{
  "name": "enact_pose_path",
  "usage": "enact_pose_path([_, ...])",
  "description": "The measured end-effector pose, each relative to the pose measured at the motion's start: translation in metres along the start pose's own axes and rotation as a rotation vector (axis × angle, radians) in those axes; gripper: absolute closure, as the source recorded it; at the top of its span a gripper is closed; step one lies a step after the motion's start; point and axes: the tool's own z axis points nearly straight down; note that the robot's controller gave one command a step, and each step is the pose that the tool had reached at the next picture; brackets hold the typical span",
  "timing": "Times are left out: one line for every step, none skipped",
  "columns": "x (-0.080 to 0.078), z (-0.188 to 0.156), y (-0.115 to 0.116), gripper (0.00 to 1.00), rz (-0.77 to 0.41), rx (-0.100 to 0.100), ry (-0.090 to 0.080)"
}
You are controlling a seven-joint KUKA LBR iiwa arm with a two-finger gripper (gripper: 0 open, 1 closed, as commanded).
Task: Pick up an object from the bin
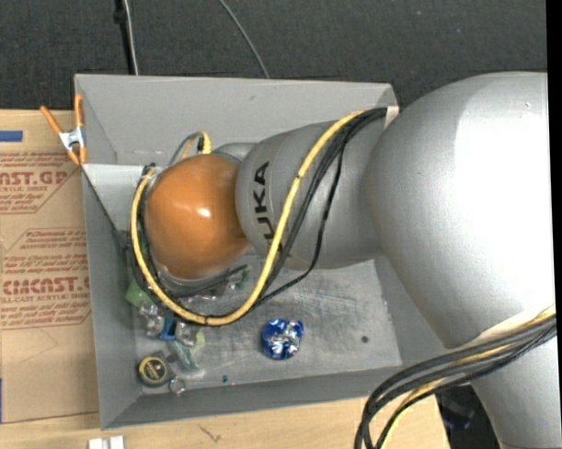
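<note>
My gripper (215, 284) shows as a strip of dark metal body under the arm's orange cover, low over the bin's left side. Just below and left of it lies a small jumble of metallic and pale bits (174, 335), with a green piece (134, 293) against the left wall. A small round dark disc with a gold ring (153, 369) rests in the front left corner. A crumpled blue and white ball (281, 339) lies alone on the floor, to the right of the gripper and nearer the front wall.
The arm with its orange cover and yellow and black cables spans the bin from the right and hides the middle and back of the floor. Bare grey floor shows around the blue and white ball and along the front wall.
</note>
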Motion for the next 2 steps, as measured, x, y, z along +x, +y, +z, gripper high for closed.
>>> enact_pose_path([-0.002,-0.056,0.0,1.0,0.002,0.003,-0.011])
enact_pose_path([-0.003,-0.102,-0.001,1.0,0.003,0.004,-0.012])
